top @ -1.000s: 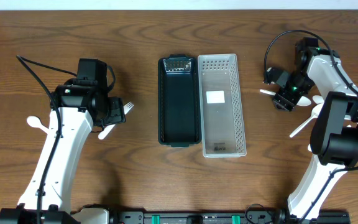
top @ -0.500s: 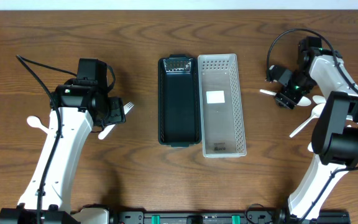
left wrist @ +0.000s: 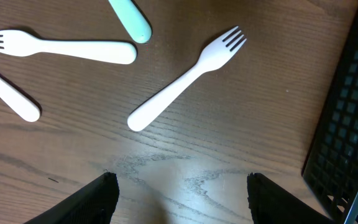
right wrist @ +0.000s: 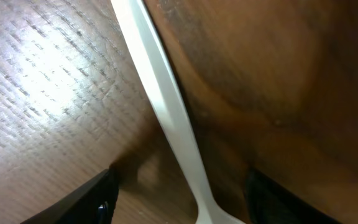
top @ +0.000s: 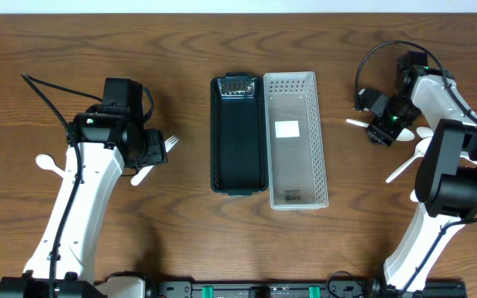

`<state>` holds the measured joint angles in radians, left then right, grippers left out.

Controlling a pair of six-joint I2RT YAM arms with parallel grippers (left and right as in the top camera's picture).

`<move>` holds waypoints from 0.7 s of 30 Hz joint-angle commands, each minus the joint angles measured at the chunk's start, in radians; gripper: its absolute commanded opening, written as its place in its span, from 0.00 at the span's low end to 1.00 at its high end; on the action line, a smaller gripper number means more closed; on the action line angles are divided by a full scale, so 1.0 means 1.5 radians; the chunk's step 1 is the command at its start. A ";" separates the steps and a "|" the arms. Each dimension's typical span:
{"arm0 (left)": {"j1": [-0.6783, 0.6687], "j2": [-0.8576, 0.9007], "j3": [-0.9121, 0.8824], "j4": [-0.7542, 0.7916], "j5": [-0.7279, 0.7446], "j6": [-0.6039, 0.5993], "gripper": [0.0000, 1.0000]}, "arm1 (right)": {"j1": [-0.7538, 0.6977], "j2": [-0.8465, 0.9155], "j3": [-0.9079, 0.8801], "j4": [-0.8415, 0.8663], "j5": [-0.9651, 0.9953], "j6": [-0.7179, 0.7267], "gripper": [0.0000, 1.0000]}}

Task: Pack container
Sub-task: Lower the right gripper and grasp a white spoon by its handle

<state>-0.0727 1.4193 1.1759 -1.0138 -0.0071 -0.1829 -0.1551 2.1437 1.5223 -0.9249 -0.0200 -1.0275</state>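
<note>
Overhead view: the right gripper is settling slightly farther back than a second ago, over a white utensil right of the clear basket. The left gripper is staying put.

Left wrist view: jaws are standing wide above a white fork lying on the table.

Right wrist view: jaws are straddling the utensil's handle, wide apart and not yet holding it, so a grasp is probably coming next.

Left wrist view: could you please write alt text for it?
A white fork lies on the wooden table ahead of the open left gripper. A second white fork, a white handle and a mint handle lie upper left; a black basket at right.
</note>
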 commanded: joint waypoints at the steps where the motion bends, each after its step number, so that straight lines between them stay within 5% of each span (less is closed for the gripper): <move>1: 0.004 -0.001 0.016 -0.002 -0.008 0.004 0.70 | -0.003 0.012 -0.023 0.003 -0.010 -0.004 0.63; 5: 0.004 -0.001 0.016 -0.002 -0.008 0.004 0.70 | -0.002 0.012 -0.023 0.006 -0.010 -0.004 0.48; 13: 0.004 -0.001 0.016 -0.002 -0.008 0.004 0.70 | 0.002 0.012 -0.023 0.023 -0.010 0.039 0.01; 21: 0.004 -0.001 0.016 -0.002 -0.008 0.004 0.70 | 0.031 0.003 -0.011 0.065 -0.009 0.200 0.01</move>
<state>-0.0727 1.4193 1.1759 -1.0138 -0.0071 -0.1829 -0.1421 2.1399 1.5166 -0.8398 -0.0181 -0.8692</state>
